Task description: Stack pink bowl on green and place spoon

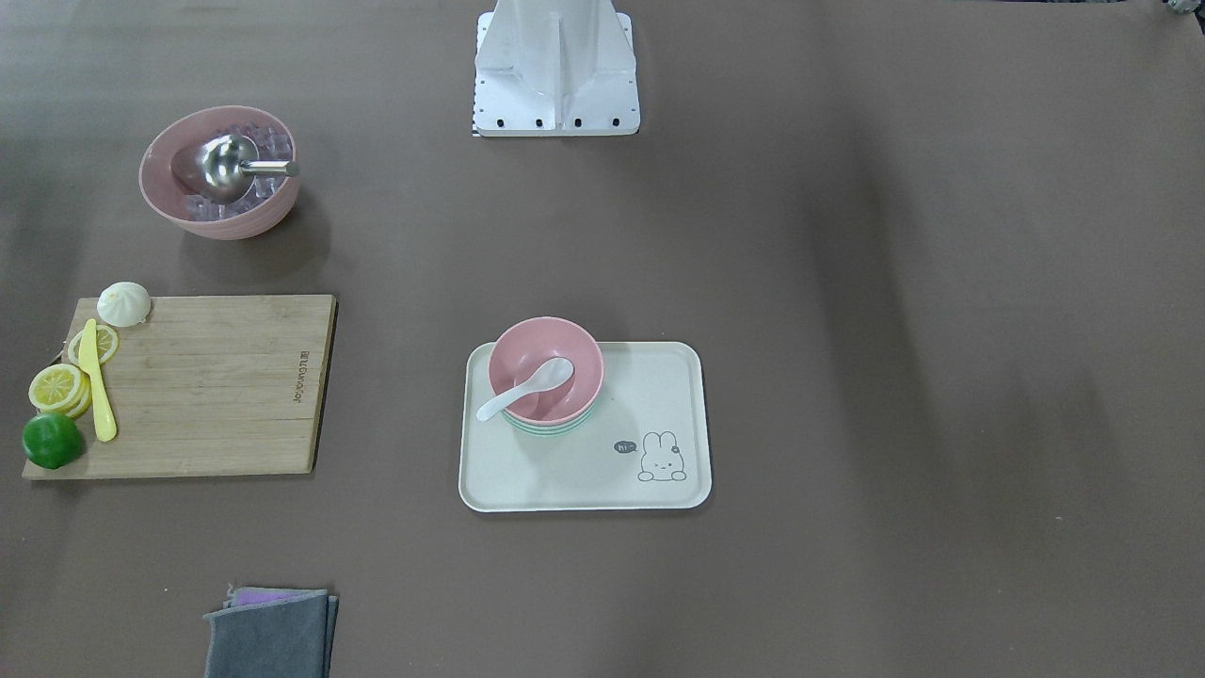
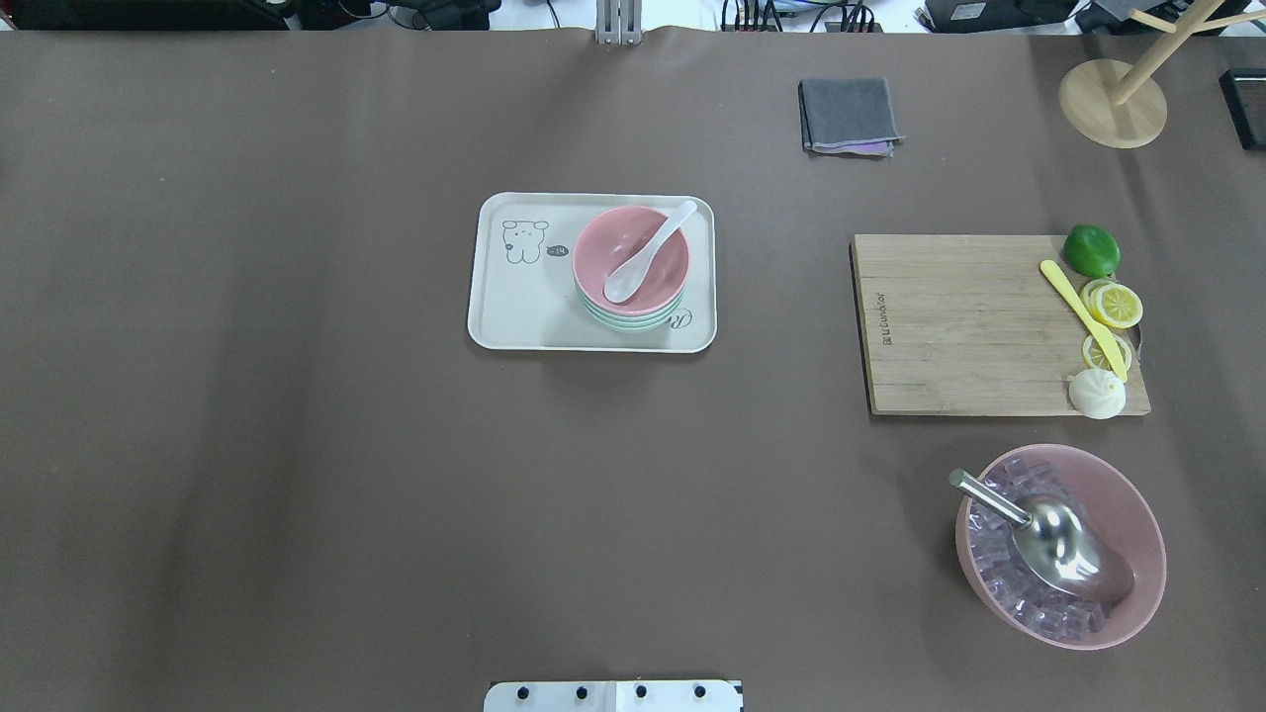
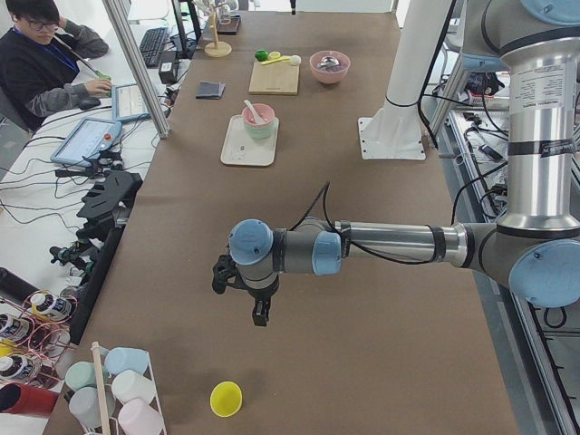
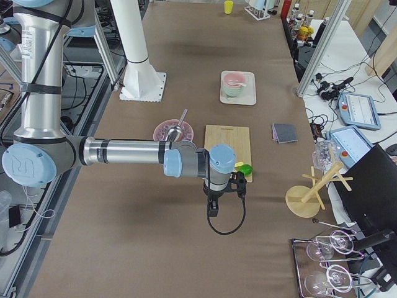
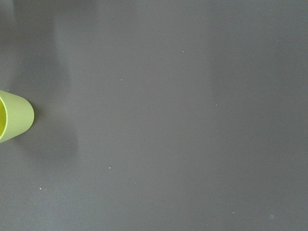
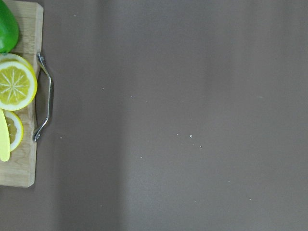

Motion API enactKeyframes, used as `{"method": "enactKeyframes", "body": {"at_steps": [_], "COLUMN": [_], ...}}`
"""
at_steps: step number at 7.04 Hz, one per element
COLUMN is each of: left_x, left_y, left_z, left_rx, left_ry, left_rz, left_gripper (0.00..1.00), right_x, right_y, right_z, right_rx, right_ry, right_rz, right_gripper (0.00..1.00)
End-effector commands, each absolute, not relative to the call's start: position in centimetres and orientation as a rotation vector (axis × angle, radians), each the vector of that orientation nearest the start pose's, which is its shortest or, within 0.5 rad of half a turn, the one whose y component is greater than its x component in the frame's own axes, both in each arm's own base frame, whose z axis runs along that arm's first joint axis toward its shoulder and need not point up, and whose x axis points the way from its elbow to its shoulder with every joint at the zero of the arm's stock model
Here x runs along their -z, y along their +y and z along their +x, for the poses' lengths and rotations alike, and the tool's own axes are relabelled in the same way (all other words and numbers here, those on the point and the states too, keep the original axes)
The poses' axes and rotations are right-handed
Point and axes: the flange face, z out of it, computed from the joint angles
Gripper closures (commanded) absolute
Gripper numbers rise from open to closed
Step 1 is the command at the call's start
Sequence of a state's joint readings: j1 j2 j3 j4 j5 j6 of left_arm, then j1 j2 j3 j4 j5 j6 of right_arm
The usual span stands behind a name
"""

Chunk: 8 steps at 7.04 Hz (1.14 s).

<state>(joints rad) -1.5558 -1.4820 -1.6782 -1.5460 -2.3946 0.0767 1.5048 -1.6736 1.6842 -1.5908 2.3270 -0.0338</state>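
Overhead, the tray (image 2: 514, 316) lies toward 12 o'clock on the counter (image 2: 297, 445). The left claw (image 3: 258, 315) and right claw (image 4: 213, 209) hang well apart from it; released or clenched, I cannot tell. At the tray's 3 o'clock, the pink bowl (image 2: 593, 247) nests in the green bowl (image 2: 633, 324), with the spoon (image 2: 653, 247) inside, handle toward 1 o'clock.

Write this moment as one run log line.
pink bowl: on green bowl | spoon: in pink bowl | tray: under bowls | left claw: away from tray, state unclear | right claw: away from tray, state unclear
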Motion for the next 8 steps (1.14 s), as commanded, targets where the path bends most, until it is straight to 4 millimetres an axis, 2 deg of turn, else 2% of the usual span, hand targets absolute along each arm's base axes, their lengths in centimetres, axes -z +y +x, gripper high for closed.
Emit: {"method": "enactKeyframes", "body": {"at_steps": [1, 8], "left_x": [-64.7, -65.11], "left_y": [-45.45, -45.33], "left_z": [-5.34, -5.34], "left_rx": [-0.084, -0.074], "left_ry": [0.822, 0.833], "left_rz": [0.019, 0.011], "left_gripper": [0.02, 0.02], "right_x": [-65.44, -65.47], "right_y": [-45.09, -45.1], "right_z": [3.53, 3.57], "right_rx": [0.091, 0.092], "right_ry": [-0.756, -0.75], "right_rz": [-0.021, -0.019], "right_gripper": [0.0, 0.0]}}
